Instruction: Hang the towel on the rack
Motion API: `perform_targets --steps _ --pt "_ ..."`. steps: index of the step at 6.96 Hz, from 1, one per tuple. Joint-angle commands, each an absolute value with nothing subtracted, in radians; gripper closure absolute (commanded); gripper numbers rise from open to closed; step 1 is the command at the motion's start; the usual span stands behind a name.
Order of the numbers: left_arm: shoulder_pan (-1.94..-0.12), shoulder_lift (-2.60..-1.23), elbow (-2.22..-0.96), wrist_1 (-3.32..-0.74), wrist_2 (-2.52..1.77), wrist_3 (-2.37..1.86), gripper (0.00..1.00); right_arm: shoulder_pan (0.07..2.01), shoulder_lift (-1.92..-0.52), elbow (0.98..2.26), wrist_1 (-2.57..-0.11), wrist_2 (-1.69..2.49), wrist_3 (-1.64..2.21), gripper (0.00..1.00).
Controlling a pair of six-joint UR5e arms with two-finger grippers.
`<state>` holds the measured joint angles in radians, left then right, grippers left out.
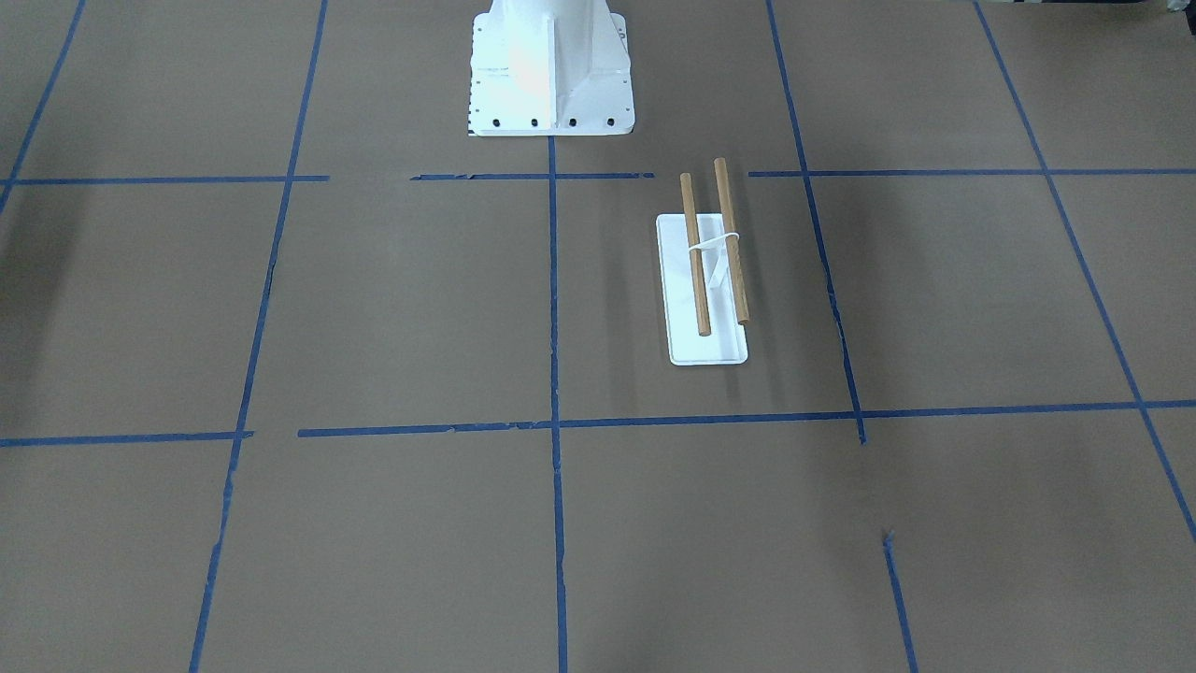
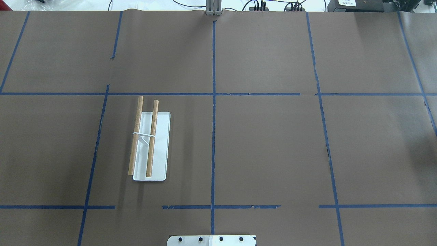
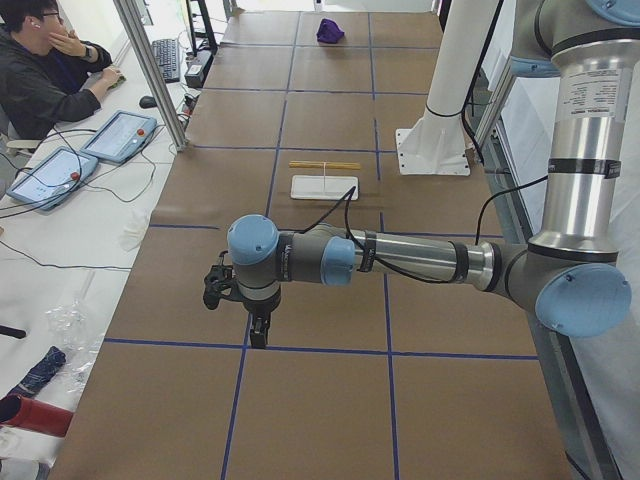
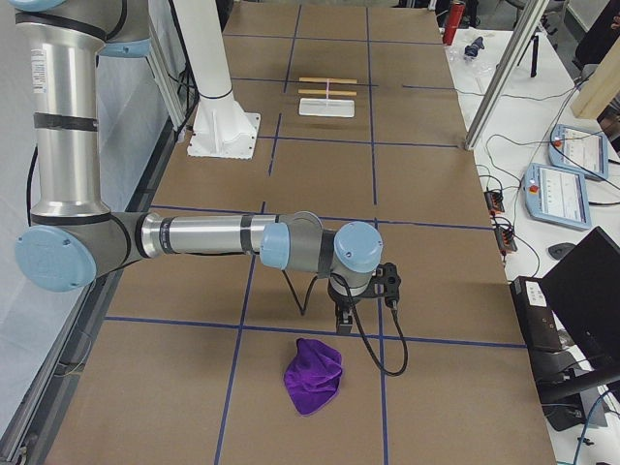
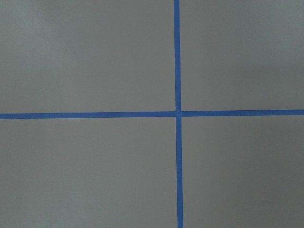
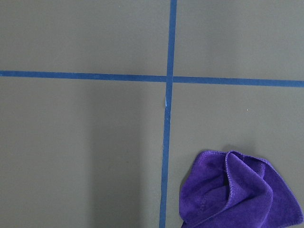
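Observation:
The rack (image 2: 160, 143) stands on the brown table, with a flat white base and two parallel wooden rods. It also shows in the front view (image 1: 708, 348), the left side view (image 3: 324, 186) and the right side view (image 4: 326, 103). The purple towel (image 4: 313, 376) lies crumpled on the table at the robot's right end, far from the rack. It shows in the right wrist view (image 6: 240, 192) and far off in the left side view (image 3: 330, 31). My right gripper (image 4: 344, 325) hangs just beside the towel. My left gripper (image 3: 258, 335) hangs over the table's left end. I cannot tell whether either is open or shut.
The white bolted robot pedestal (image 1: 549, 70) stands at the table's robot side, near the rack. Blue tape lines cross the table. An operator (image 3: 40, 70) sits at a side desk with tablets (image 3: 120, 135). Metal frame posts (image 4: 504, 68) stand at the table's far edge.

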<state>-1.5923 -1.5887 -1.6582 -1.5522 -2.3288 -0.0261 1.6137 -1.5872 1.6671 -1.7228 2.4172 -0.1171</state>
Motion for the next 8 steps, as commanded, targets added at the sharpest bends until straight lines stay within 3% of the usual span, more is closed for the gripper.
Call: perform_targets --steps 1,2,4,5,8 --pt "-1.592 -1.583 -1.667 -1.554 -2.33 -0.026 0.0 1.614 -1.562 1.637 -1.723 2.419 -0.1 0.0" --pt "-1.592 -1.583 -1.677 -1.552 -2.329 -0.028 0.0 1.614 -1.562 1.532 -1.671 2.425 -0.107 0.0" --pt "-1.592 -1.583 -1.678 -1.552 -2.33 -0.028 0.0 1.612 -1.594 1.249 -1.141 2.415 -0.091 0.0" --pt "-1.592 -1.583 -1.678 -1.552 -2.33 -0.028 0.0 1.611 -1.594 1.189 -1.073 2.413 -0.086 0.0" --pt "-1.592 -1.583 -1.68 -1.554 -2.33 -0.028 0.0 1.534 -1.629 1.186 -1.069 2.415 -0.086 0.0"
